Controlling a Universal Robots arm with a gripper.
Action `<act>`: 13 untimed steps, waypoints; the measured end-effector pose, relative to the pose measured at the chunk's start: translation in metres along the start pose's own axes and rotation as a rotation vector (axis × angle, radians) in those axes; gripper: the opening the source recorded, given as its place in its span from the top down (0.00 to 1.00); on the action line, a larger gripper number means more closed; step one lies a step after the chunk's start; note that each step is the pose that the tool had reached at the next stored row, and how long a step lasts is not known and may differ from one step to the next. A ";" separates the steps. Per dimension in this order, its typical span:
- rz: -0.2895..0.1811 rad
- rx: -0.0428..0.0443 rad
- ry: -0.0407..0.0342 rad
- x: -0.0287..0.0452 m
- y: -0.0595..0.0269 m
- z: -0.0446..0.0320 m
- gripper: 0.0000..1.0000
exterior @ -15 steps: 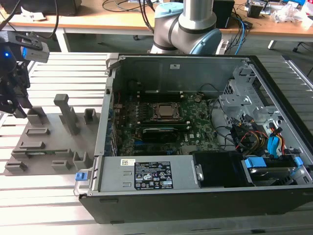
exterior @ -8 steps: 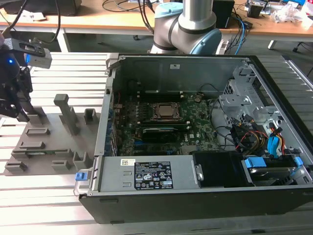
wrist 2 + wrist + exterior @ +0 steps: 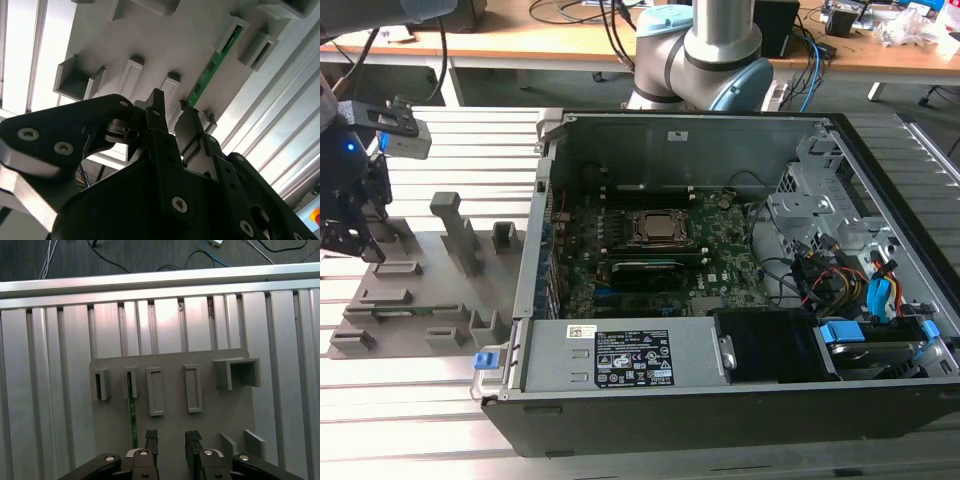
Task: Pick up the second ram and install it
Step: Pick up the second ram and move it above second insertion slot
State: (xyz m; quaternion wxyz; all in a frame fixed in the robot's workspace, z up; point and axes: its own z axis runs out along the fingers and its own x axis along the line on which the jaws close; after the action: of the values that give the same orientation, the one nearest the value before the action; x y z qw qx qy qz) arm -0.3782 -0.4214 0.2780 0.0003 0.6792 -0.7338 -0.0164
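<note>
Gripper: positioned at the exterior view's left, above the grey holder, well apart from the open case. In the first wrist view the gripper has its two fingers spread, and the gap between them shows bare holder surface. Nothing is gripped.

Ram: seated on edge in the holder, in a row of slot blocks. It is a thin green strip running from a far block toward the gripper. Its near end lies just beside one finger, outside the gap. In the second wrist view the ram runs along the holder to a point close under the gripper. Contact cannot be determined.

Case: lid off, motherboard exposed, at the exterior view's right of the holder. Both rest on a slatted metal table.
</note>
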 end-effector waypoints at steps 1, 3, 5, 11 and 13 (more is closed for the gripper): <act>0.000 -0.0001 0.0001 0.0024 -0.0002 0.0027 0.64; 0.000 -0.0001 0.0000 0.0079 -0.0007 0.0072 0.64; 0.000 -0.0001 0.0000 0.0114 -0.0011 0.0097 0.64; 0.000 -0.0001 0.0000 0.0135 -0.0015 0.0205 0.64; 0.000 -0.0001 0.0000 0.0135 -0.0016 0.0237 0.64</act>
State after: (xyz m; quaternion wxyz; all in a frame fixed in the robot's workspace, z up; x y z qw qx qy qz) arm -0.3782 -0.4345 0.2539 0.0003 0.6792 -0.7338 -0.0164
